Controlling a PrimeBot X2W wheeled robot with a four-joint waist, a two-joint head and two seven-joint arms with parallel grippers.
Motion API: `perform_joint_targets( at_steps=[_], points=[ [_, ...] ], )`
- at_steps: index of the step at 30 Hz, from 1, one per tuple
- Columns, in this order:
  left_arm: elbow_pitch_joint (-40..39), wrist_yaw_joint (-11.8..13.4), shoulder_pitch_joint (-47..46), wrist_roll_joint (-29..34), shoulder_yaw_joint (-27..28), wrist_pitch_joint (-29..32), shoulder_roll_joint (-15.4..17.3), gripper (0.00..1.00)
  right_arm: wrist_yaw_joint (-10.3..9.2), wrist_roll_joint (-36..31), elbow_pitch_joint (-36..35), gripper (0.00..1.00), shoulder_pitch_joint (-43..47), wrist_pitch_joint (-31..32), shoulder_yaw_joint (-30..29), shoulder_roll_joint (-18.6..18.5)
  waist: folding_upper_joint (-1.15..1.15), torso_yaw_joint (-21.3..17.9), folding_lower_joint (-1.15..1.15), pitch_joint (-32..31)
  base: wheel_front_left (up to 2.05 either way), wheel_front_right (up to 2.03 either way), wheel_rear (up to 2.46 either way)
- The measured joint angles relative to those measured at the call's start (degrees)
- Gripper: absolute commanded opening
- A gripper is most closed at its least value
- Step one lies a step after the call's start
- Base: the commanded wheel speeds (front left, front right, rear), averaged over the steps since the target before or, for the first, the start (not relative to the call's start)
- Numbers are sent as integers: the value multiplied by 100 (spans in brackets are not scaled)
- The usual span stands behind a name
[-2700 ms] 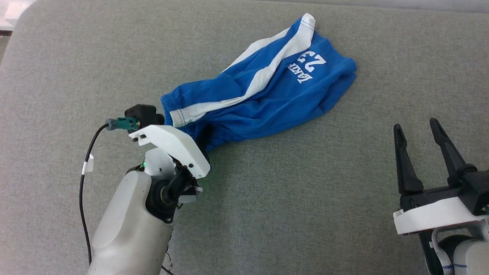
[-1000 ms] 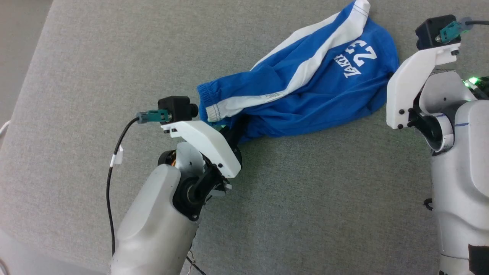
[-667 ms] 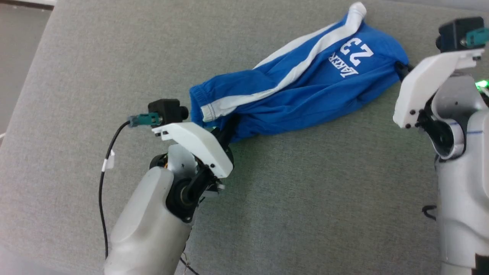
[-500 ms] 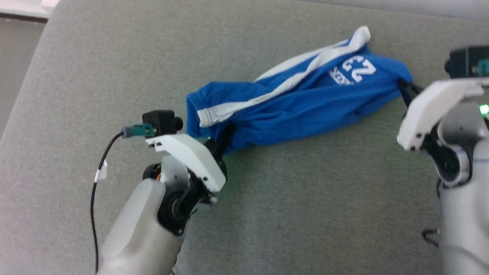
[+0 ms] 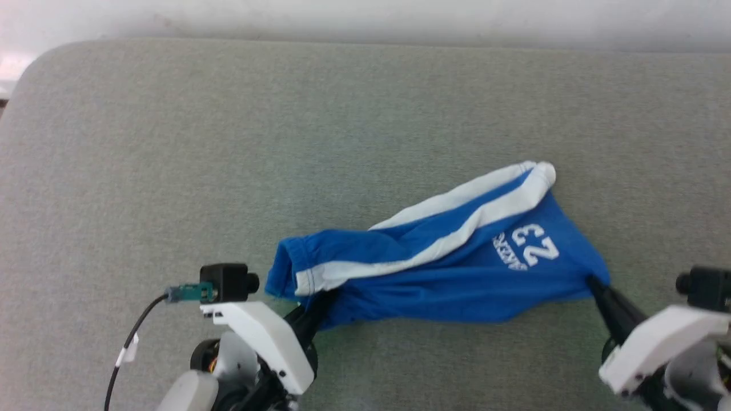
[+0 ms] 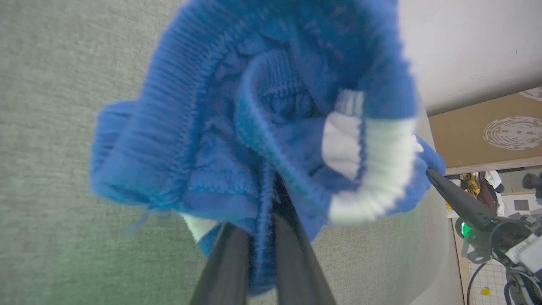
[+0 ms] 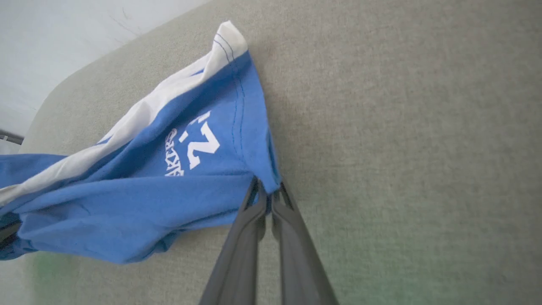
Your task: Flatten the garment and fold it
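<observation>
Our left gripper pinches the garment by its waistband, we think; our right gripper pinches a hem corner; it rests on the grey pad — soft, light, floppy; hold corners.

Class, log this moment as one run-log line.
stage: flattening | left claw: shut on garment waistband | right claw: shut on hem corner | garment: bunched, spanning both claws, not folded

L end effector lower left, fingers pressed together on the garment at its waistband end, pointing up-right; R end effector lower right, pinched on a hem corner, pointing up-left; the two well apart
</observation>
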Motion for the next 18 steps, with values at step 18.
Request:
perform_joint_targets(
  at_steps=[18],
  points=[
    [-205, 303, 817, -132, 180, -404, -62, 38, -2, 621, 208, 0, 1014, -1110, 513, -4, 0, -374, 1, -406, 0, 0, 0]
  ],
)
